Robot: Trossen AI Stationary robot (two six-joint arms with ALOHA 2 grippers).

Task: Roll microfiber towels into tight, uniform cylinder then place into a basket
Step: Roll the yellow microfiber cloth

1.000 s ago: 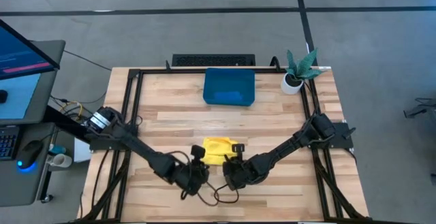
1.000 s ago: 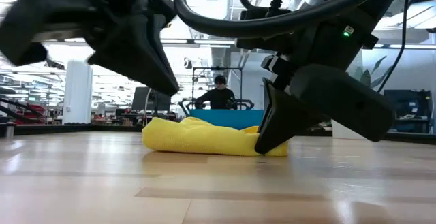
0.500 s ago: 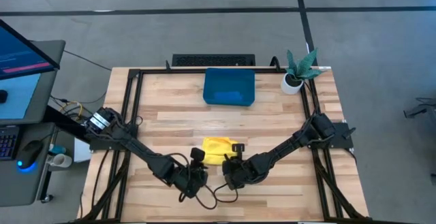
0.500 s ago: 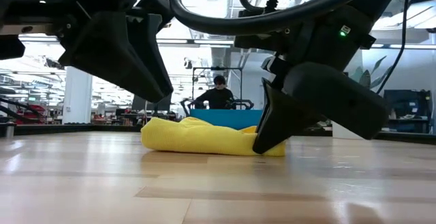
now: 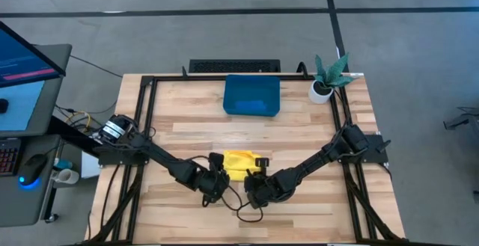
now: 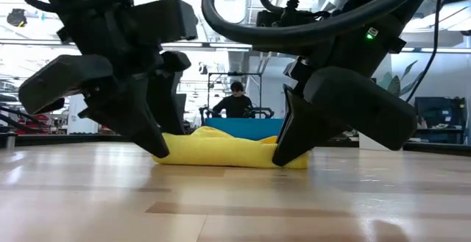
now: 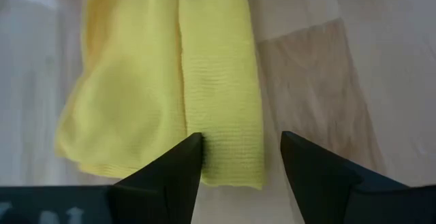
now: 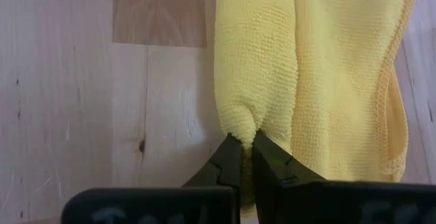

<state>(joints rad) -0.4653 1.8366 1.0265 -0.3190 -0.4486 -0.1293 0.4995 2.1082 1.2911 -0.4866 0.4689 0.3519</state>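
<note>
A yellow microfiber towel, loosely rolled and bunched, lies on the wooden table near its front middle. My right gripper is shut on the towel's right end. My left gripper stands open and low at the towel's left end. In the left wrist view its two fingers flank the end of the towel's nearest fold. The teal basket stands at the far middle of the table. My right gripper pinches the end of the towel's rolled fold between its two fingertips. It slants down at the towel from the near right. The cloth bunches into a small pucker at the tips, and the rest of the towel lies on the table. My left gripper is open around the nearest fold's end; whether a finger touches the cloth I cannot tell.
A small white pot with a green plant stands at the far right corner. Black frame rails run along the table's left, right and far sides. A person sits in the room behind the table.
My left gripper has opened, come down to the table top and moved toward the far edge, up to the towel's left end. My right gripper has kept its hold, and the towel has stayed where it was.
</note>
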